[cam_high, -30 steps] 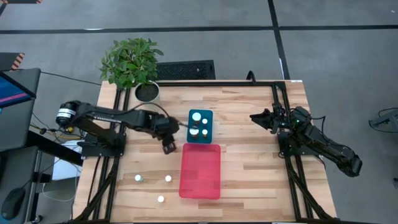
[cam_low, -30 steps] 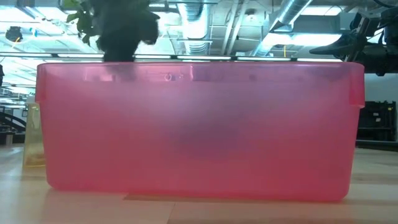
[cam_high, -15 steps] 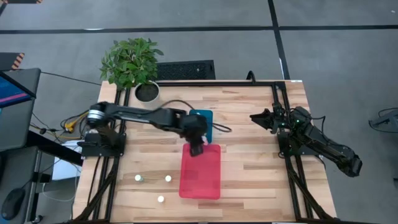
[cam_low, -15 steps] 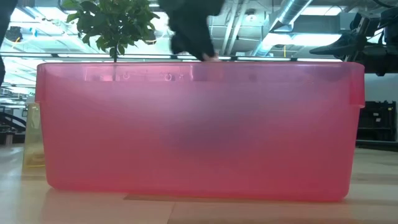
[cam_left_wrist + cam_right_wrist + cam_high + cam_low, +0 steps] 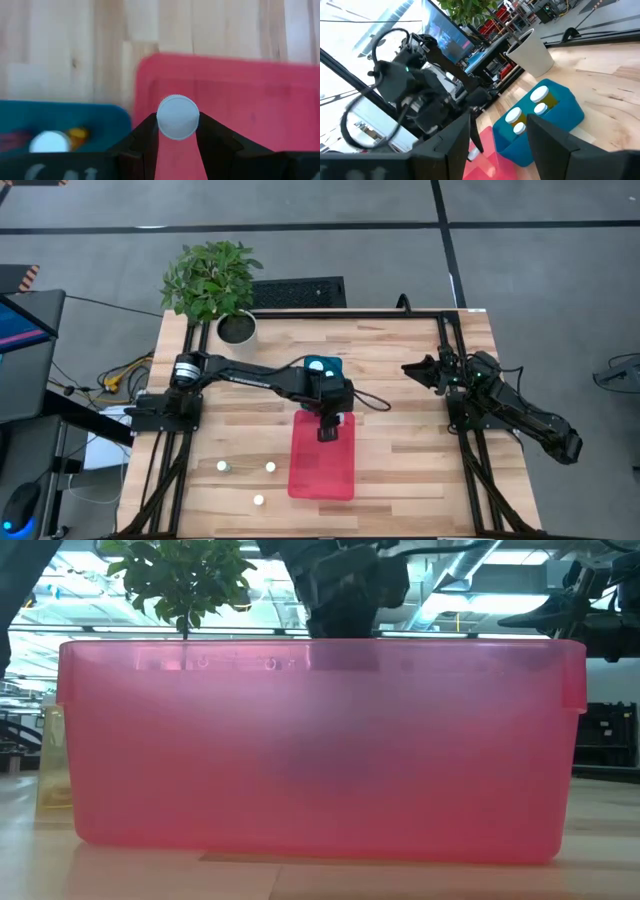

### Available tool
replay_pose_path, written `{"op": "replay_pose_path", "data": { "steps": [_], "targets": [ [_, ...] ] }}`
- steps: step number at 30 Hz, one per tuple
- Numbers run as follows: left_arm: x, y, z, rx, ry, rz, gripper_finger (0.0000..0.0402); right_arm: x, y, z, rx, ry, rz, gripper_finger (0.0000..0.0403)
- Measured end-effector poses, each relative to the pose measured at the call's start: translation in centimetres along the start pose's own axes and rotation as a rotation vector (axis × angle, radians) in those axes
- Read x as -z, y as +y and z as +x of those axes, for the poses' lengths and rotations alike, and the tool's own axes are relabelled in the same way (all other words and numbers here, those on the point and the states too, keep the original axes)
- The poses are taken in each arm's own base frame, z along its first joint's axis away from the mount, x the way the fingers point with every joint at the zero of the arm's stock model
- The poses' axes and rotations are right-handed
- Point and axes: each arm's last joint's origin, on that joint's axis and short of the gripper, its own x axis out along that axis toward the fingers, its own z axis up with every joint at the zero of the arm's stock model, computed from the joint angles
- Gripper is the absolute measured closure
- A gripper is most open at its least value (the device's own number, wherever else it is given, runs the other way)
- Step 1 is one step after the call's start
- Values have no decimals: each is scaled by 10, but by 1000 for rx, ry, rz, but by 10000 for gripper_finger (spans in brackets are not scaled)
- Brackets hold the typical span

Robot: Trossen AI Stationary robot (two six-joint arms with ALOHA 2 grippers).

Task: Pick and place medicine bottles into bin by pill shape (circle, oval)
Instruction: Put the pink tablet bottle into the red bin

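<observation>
Three white-capped bottles (image 5: 258, 500) wait on the near left of the table (image 5: 420, 470), well apart from the bins. Farther in, the left pincer (image 5: 327, 428) hovers over the far end of the red bin (image 5: 322, 475), clamped on a medicine bottle (image 5: 178, 117) by its cap. Released here, the bottle may bounce or roll, and if its pills are the wrong shape it lands missorted. Just beyond, the teal bin (image 5: 330, 367) holds more bottles; a low retreat could clip it. The right pincer (image 5: 408, 367) waits at the far right, spread apart.
</observation>
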Motion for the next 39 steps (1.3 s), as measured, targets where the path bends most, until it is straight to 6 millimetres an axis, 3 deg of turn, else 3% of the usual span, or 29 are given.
{"op": "replay_pose_path", "data": {
  "steps": [6,18,25,32,39],
  "targets": [
    [4,-14,21,14,29,61,296,0,0,0,2,1,-1,198],
    [4,-16,22,-51,24,75,296,0,0,0,2,-1,-1,198],
    [7,-16,38,-43,56,89,296,0,0,0,1,-3,-2,198],
    [10,-14,39,-45,91,85,296,0,0,0,1,-2,-2,198],
    [11,-14,40,-51,98,88,255,0,0,0,1,-2,0,198]
  ]
}}
